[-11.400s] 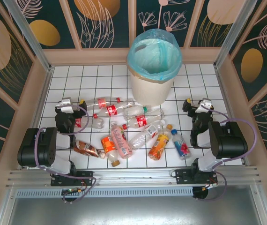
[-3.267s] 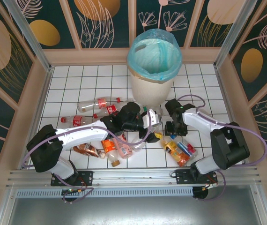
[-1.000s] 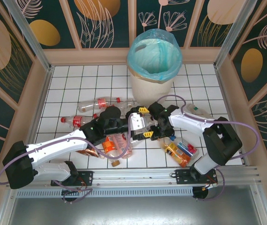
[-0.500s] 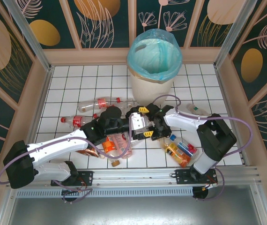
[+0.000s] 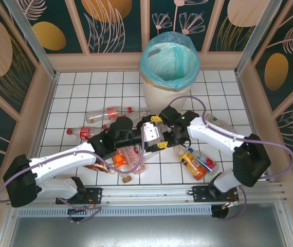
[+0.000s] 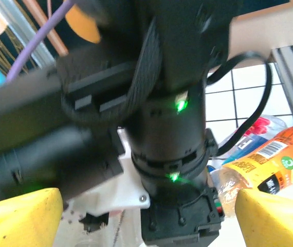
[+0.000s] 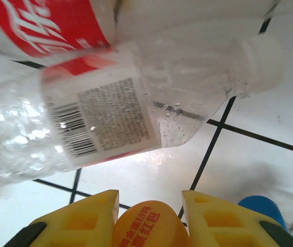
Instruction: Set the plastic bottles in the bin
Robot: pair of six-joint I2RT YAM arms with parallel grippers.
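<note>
From above we see the bin (image 5: 162,98) at upper centre of the frame, standing on the white tiled table (image 5: 85,87) with its blue-green liner open. The plastic bottles (image 5: 108,113) lie on their sides below it, across the middle of the frame. Two clear ones with red labels are at centre left. A brown bottle (image 5: 91,164) and a pink bottle (image 5: 132,157) are lower down, partly under the left arm. A clear bottle (image 5: 216,122) lies apart at the right. An orange bottle (image 5: 190,162) touches a blue-labelled bottle (image 5: 205,164) at lower right of centre.

The left gripper (image 5: 159,133) sits at the centre of the frame, its yellow fingertips spread wide and holding nothing. In the left wrist view we see the right arm's black wrist (image 6: 172,154) between them, with the orange bottle at the right edge.

The right gripper (image 7: 150,199) shows at the bottom of its own wrist view. Its yellow fingers press against both sides of the orange bottle's cap, so we read it as grasping that bottle by the cap. Above it a clear red-labelled bottle (image 7: 100,118) with a white cap lies across the frame, and a blue cap (image 7: 257,211) shows at lower right.
</note>
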